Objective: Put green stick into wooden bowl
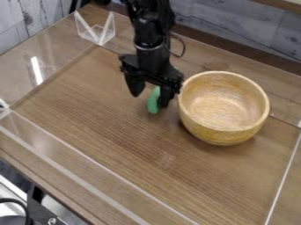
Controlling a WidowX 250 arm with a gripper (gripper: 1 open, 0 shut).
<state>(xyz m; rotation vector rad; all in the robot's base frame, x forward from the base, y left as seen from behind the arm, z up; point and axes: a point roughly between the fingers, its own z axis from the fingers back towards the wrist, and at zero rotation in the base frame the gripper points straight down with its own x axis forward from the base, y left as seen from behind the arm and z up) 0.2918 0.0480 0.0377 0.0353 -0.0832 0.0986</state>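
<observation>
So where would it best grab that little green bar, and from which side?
Probably around the middle of the green stick, from above, closing across its narrow width. It lies lengthwise toward the camera, and the wooden bowl stands close on one side, leaving little room there.

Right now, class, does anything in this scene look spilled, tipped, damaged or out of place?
Nothing stands out as odd. The wooden bowl sits upright, and the green stick lies on the wooden table beside it. No spill or breakage shows, though the end effector partly hides the stick.
</observation>
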